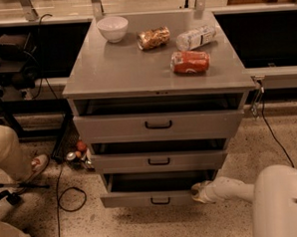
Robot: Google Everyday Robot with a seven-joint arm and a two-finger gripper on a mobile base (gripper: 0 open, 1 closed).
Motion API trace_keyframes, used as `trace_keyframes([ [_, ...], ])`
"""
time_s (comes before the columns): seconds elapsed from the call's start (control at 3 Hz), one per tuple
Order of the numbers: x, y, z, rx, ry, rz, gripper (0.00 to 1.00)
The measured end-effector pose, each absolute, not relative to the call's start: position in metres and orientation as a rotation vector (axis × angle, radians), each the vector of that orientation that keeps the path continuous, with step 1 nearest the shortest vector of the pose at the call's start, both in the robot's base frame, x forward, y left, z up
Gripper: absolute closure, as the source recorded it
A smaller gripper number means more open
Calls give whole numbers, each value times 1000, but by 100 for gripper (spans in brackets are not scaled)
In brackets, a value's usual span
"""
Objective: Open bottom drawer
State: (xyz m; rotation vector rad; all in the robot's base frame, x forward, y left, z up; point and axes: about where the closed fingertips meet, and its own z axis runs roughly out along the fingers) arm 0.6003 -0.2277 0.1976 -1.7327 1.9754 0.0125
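Gripper (200,192) sits low at the lower right of the frame, against the right end of the bottom drawer (138,199) front. Whether it is clenched or released cannot be told. That drawer, at bottom centre, stands partly pulled out, its black handle (160,200) left of the gripper. Pulling from a corner could skew the tray and jam it, or the contact could slip off. Farther up, a jolt might roll the red can (190,61) lying on the cabinet top (111,72).
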Motion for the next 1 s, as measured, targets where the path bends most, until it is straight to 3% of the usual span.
trace_keyframes([
  [0.33,599,-229,199,-1727,1978,12,100],
  [1.0,576,-238,198,-1657,2013,47,100],
])
